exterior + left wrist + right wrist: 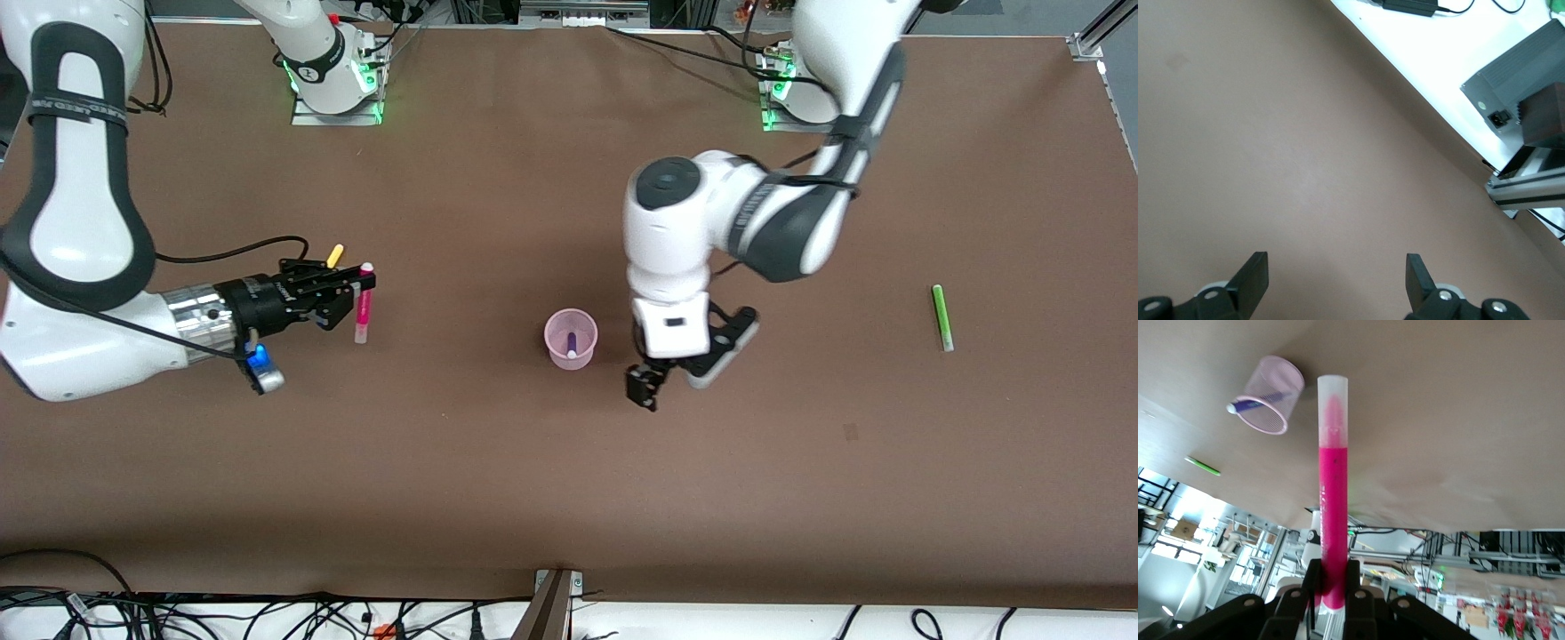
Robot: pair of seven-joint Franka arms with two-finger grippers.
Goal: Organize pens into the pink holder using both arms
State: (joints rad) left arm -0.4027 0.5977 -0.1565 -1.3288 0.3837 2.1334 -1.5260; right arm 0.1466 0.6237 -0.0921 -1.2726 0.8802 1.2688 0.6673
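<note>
My right gripper (360,286) is shut on the magenta-pink pen (363,313) over the right arm's end of the table; in the right wrist view the pen (1333,487) sticks out from the gripper (1331,587). The yellow pen (335,256) lies beside that gripper, partly hidden by it. The pink holder (570,338) stands mid-table with the purple pen (571,341) in it; both show in the right wrist view, the holder (1268,395) and the pen (1248,405). My left gripper (642,391) is open and empty beside the holder, over bare table (1337,277). The light green pen (942,317) lies toward the left arm's end.
Brown table (498,489) all round. Cables and a metal post (551,604) run along the table edge nearest the front camera. A grey box (1518,87) sits off the table edge in the left wrist view.
</note>
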